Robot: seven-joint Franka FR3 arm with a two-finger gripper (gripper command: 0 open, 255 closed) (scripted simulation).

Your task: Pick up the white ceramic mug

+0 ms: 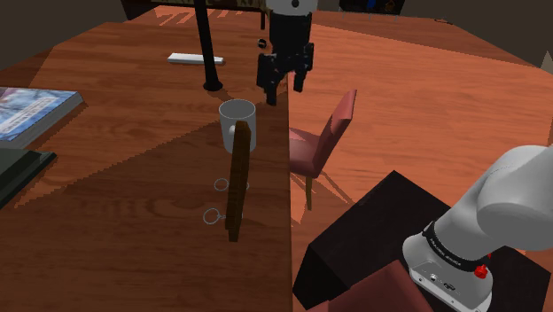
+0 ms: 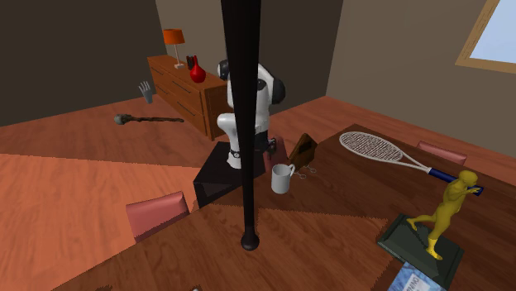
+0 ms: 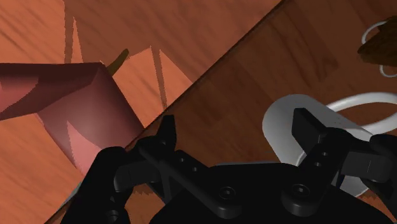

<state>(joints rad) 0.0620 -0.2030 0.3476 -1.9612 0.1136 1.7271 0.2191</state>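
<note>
The gripper (image 3: 235, 127) lies nearest the wrist camera: its two black fingers (image 3: 167, 133) stand apart, released, and neither clasps any object. The white mug (image 1: 230, 124) stands upright on the wooden table (image 1: 133, 222), near the table's edge, mouth upward, its interior showing a plain grey wall. In the shoulder view the gripper hangs above and beyond the mug, apart from it. In the wrist view one finger overlaps the mug's rim. A dark brown upright object (image 1: 237, 182) stands just beside the mug. Whether the two touch cannot be told. Wire loops (image 1: 213, 215) lie at the object's foot. A red chair (image 1: 319, 142) stands on the floor near the mug, off the table's edge. A black pole (image 1: 208, 44) rises from the table beyond the mug.
</note>
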